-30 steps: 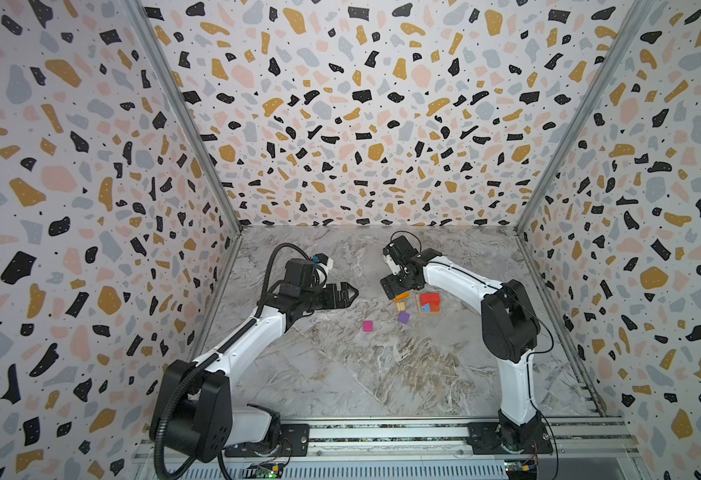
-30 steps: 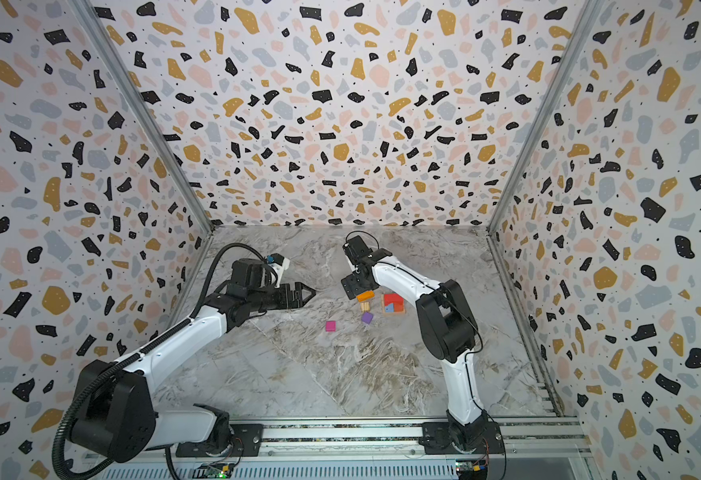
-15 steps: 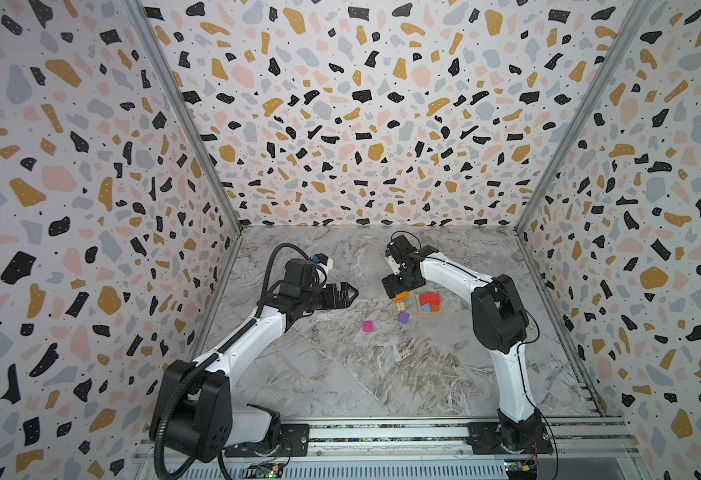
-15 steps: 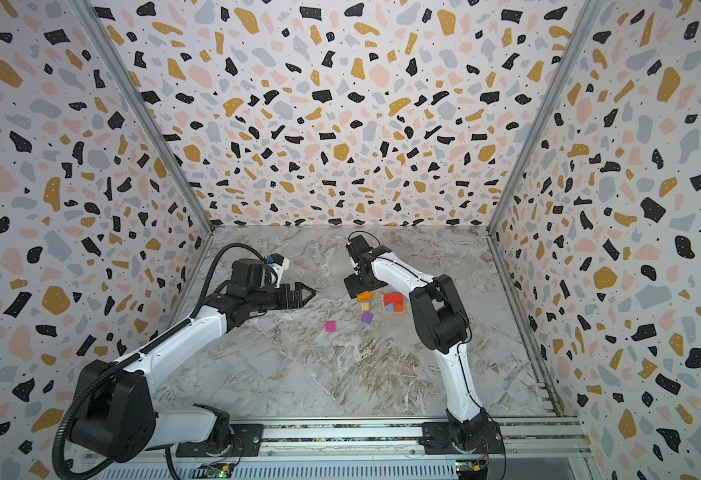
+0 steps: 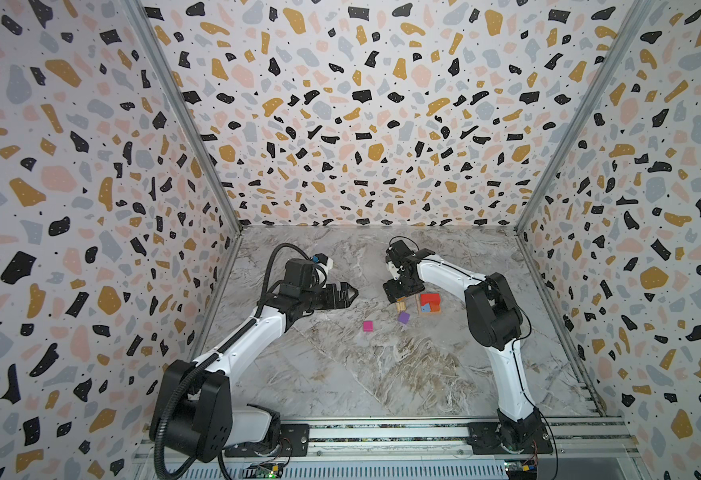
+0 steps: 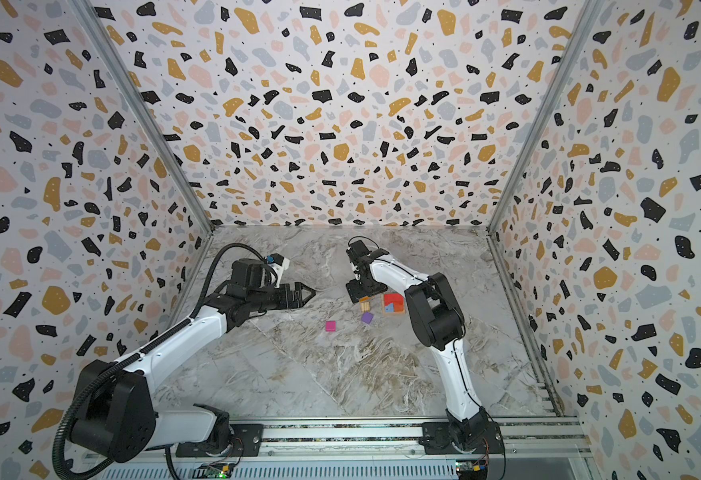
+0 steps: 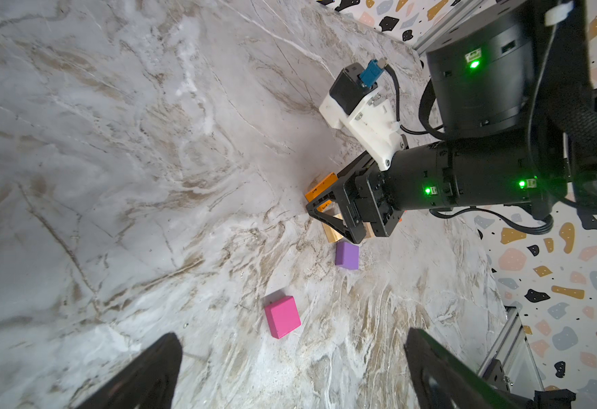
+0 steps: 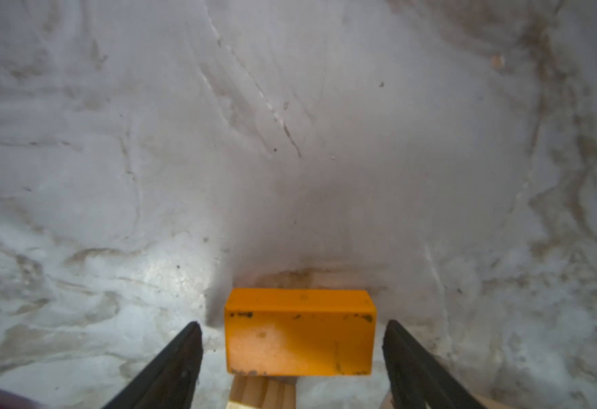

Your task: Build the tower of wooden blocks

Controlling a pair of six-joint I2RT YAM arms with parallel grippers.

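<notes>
Orange block lies untouched between right tool's spread fingers; purple cube nearby; left tool gapes empty.

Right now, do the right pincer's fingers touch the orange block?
No: the right wrist view shows bare table between the orange block and each finger.

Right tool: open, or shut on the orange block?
Open. In the right wrist view the right tool straddles the orange block; both fingers stand clear of its ends, with gaps visible either side.
</notes>
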